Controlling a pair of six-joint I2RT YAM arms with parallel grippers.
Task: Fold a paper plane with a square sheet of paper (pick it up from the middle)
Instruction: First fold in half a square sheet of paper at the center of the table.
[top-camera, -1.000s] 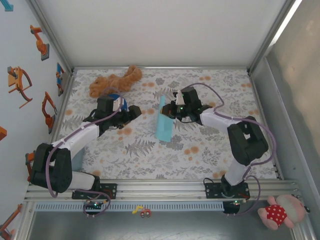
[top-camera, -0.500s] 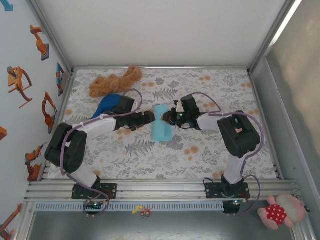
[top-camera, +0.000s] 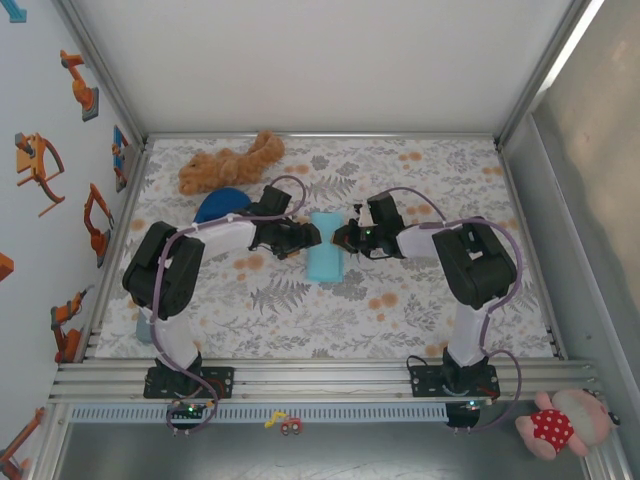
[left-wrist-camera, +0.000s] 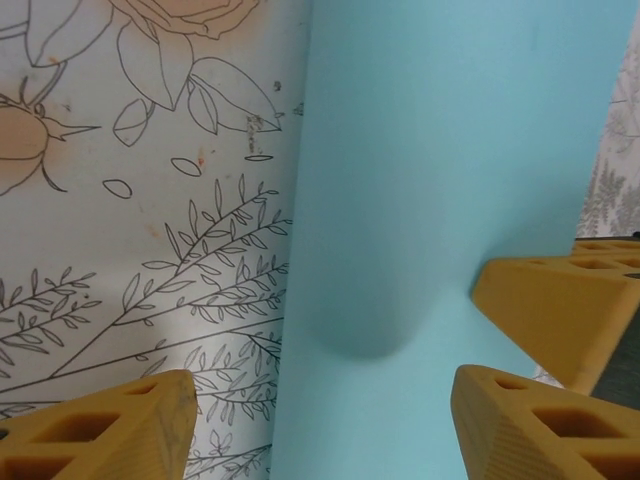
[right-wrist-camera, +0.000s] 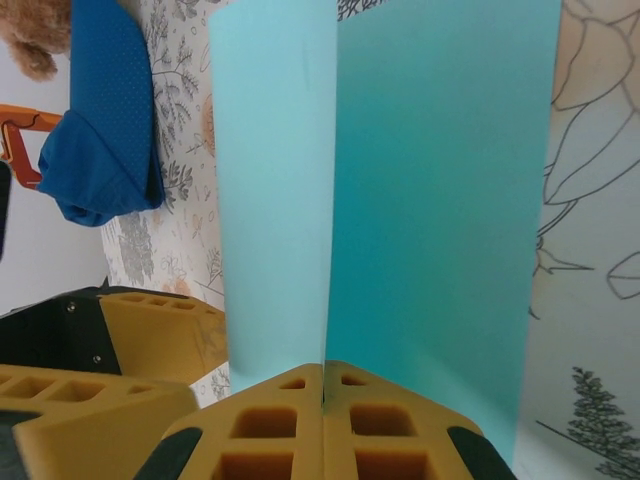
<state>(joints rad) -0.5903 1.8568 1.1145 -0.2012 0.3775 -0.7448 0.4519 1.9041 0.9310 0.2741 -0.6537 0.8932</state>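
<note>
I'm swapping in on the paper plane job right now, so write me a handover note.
Left gripper: open, jaws apart at the square sheet of paper.
Right gripper: shut on the sheet at its free edge.
Sheet: between both grippers, bent into two panels.
Done: sheet picked up, first lengthwise fold begun.
To do: press that crease, fold nose and wings; no plane shape yet.

Floral-print table (top-camera: 430, 300), brown plush toy (top-camera: 228, 163), dark blue dome (top-camera: 215, 207), folded cyan paper (top-camera: 324, 258) mid-table
</note>
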